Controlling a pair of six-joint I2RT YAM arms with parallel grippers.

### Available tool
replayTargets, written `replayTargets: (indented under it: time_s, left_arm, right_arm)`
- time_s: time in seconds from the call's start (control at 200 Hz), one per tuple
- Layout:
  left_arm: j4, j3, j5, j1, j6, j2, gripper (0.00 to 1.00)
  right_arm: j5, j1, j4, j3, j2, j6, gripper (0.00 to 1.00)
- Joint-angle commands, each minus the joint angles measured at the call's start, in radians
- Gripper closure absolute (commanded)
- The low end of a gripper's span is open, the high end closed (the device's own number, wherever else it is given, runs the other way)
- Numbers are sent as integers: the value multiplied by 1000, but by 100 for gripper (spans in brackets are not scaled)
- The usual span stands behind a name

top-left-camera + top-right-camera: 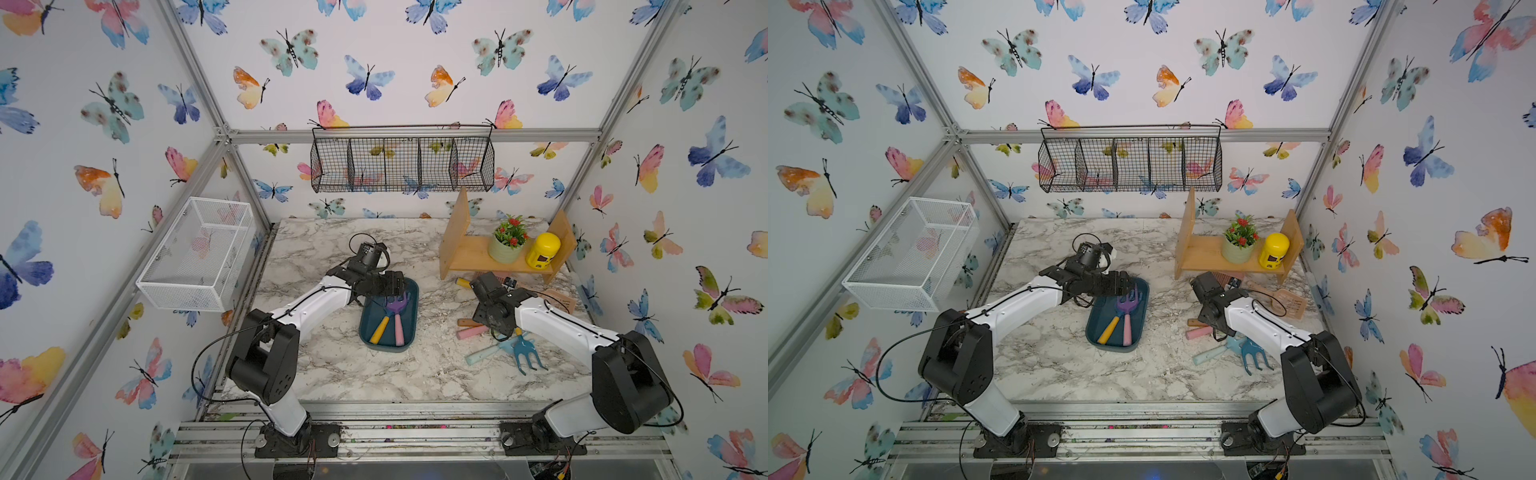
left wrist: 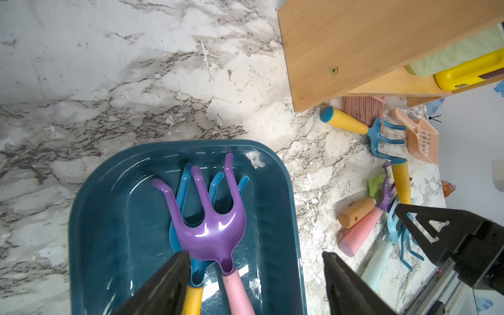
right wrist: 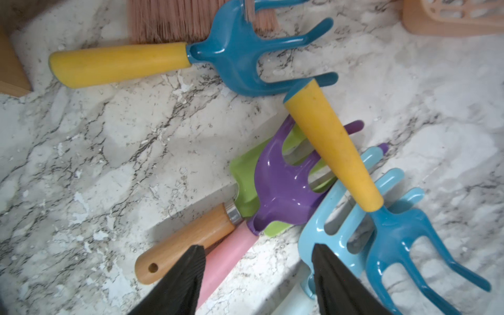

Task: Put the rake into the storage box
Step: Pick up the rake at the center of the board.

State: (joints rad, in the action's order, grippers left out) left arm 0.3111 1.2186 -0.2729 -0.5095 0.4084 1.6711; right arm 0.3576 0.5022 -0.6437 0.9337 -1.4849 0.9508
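the purple plastic rake with pink handle [image 2: 210, 229] already lies in the shallow dark teal plastic storage box [image 2: 283, 191], just below the left gripper [image 2: 255, 254], whose jaws stand wide apart and empty, so seemingly only pulling away remains.

Potted plant [image 1: 511, 237], yellow jar [image 1: 542, 250] on shelf [image 1: 467, 254]

Both top views: mounted high at the front, angled down toward the back wall [image 1: 415, 83]. Whole tabletop [image 1: 332, 365] in frame, the two nearly identical. Left wrist: close, looking down past its jaws into the box [image 2: 92, 218], with the shelf [image 2: 341, 49] and tool pile [image 2: 381, 191] at the frame edge. Right wrist: very close, straight over that same tool pile [image 3: 286, 185].
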Motion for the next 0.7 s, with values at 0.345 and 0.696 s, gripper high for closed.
replayTargets:
  time_s: [0.345,0.696]
  left_arm:
    - [22,1,1,4,-1,17,19]
    - [31,9,4,4,0,26,20]
  right_arm:
    - [-243,-51,89,-28,-82,-67,50]
    - [-273,-56,52,-6,-133,-93,54]
